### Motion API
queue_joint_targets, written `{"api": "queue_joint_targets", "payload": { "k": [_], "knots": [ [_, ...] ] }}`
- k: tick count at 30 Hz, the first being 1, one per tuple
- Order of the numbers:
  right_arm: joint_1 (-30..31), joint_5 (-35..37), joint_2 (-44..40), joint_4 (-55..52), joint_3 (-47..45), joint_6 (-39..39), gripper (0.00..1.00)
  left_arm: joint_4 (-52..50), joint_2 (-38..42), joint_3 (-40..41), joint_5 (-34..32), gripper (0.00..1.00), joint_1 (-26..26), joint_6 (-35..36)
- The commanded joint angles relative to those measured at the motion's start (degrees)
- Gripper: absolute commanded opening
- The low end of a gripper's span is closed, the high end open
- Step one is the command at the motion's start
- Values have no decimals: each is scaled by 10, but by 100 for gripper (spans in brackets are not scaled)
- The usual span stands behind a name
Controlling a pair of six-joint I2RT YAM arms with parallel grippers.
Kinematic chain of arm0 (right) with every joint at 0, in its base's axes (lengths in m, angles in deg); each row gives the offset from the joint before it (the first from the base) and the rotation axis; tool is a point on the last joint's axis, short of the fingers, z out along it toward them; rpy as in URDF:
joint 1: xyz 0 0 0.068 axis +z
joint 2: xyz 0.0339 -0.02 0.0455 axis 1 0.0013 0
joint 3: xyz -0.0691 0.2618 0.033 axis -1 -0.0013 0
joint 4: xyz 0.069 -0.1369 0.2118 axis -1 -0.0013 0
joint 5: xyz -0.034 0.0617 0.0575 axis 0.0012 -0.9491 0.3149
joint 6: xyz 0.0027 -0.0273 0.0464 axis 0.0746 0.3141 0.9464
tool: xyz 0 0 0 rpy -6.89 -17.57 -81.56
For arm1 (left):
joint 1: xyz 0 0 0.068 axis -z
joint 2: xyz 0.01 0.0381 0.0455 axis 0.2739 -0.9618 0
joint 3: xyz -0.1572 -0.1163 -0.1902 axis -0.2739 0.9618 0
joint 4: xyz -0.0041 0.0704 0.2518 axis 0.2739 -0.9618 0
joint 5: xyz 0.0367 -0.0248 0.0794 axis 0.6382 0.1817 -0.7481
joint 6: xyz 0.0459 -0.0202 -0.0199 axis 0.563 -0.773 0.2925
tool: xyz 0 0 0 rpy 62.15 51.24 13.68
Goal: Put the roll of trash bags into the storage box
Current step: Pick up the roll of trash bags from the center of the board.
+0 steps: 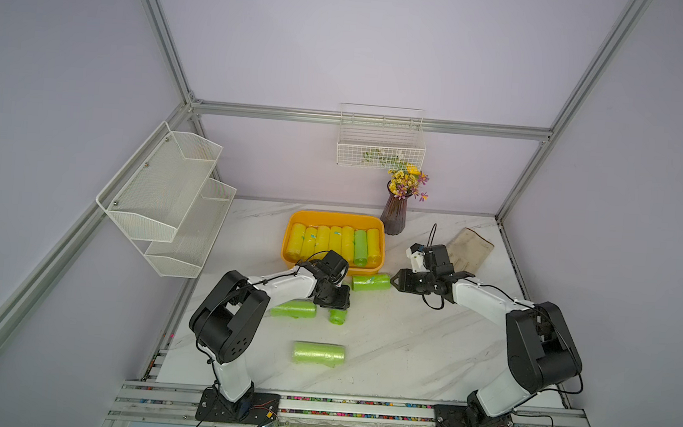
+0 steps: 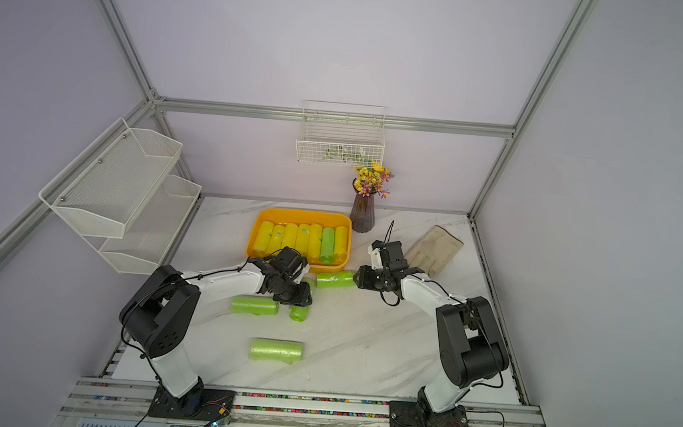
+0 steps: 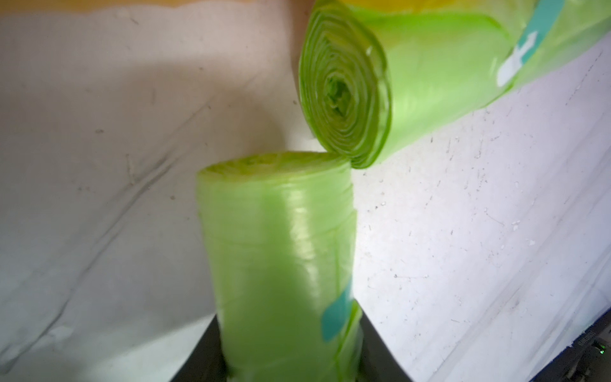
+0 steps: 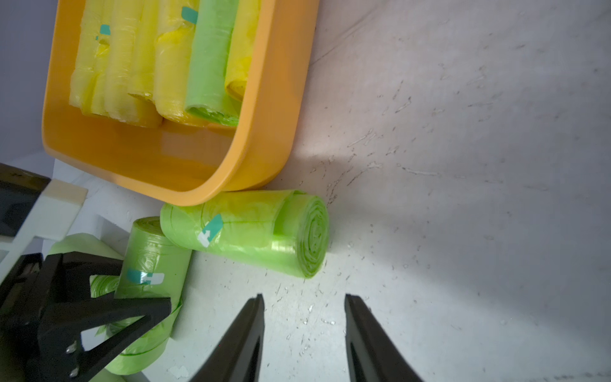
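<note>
On marble tabletop (image 1: pixel 404 344): green rolls (image 1: pixel 318 353); lilac walls (image 1: pixel 345 35).

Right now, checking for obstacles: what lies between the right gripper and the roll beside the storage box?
Only bare table lies between right gripper and that roll, per the right wrist view.

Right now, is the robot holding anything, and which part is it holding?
Yes. The left gripper pinches a green trash bag roll across its sides, around mid-length. The right gripper is open and holds nothing.
</note>
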Motion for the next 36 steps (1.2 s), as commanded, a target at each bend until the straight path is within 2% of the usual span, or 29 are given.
{"api": "queue_joint_targets", "payload": {
  "k": [1,9,13,17,25,36],
  "knots": [
    [-8,1,-13,9,-5,-1,45,9,50,-11,20,42,6,15],
    [-11,-1,-14,3,3,1,45,9,79,-44,57,41,12,43],
    [-11,4,-25,-1,-2,2,45,11,89,-68,55,41,11,45],
    [-11,8,-36,-2,-8,2,44,12,92,-91,61,41,-5,45],
    [-13,7,-49,2,-16,6,44,-7,70,-142,100,40,-106,63],
    [-14,17,-77,20,-43,28,44,-126,-42,-296,80,39,-224,161]
  ]
}}
